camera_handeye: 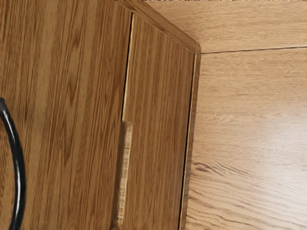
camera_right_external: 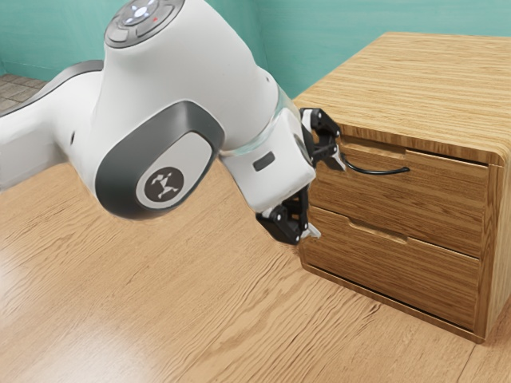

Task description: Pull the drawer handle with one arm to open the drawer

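Note:
A wooden cabinet (camera_right_external: 415, 80) stands on the wooden table at the exterior view's right, with two drawers in its front. The upper drawer (camera_right_external: 415, 199) carries a thin black curved handle (camera_right_external: 375, 171) and its front looks flush with the cabinet. My gripper (camera_right_external: 324, 196) is open at the left end of that front, its fingers spread one above the other. The upper finger (camera_right_external: 323, 142) is right beside the handle's left end; whether it touches I cannot tell. The lower finger (camera_right_external: 291, 223) hangs by the lower drawer's corner. In the wrist view the black handle (camera_handeye: 17, 163) curves close under my hand.
The lower drawer (camera_right_external: 399, 267) has a wooden strip grip (camera_handeye: 123, 172). The wooden table (camera_right_external: 200, 319) stretches open in front of the cabinet. A teal wall (camera_right_external: 335, 32) stands behind. My bulky white arm (camera_right_external: 184, 104) comes in from the exterior view's left.

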`<state>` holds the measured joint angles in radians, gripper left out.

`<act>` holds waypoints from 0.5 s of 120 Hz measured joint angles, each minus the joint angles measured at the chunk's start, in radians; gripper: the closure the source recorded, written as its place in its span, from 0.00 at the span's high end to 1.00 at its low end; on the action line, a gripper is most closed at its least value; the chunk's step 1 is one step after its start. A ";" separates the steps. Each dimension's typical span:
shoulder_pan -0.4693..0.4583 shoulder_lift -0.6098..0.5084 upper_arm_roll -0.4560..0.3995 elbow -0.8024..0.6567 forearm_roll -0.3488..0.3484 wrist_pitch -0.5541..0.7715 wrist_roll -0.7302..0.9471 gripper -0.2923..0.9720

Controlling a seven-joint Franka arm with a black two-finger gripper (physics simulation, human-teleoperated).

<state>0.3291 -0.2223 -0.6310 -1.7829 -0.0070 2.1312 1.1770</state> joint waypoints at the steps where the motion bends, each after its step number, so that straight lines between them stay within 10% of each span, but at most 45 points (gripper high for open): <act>1: 0.001 0.003 0.000 0.004 0.000 0.000 0.000 0.77; 60: 0.111 -0.017 -0.102 0.030 -0.027 -0.012 -0.003 0.77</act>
<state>0.4404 -0.2391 -0.7329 -1.7533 -0.0343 2.1193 1.1745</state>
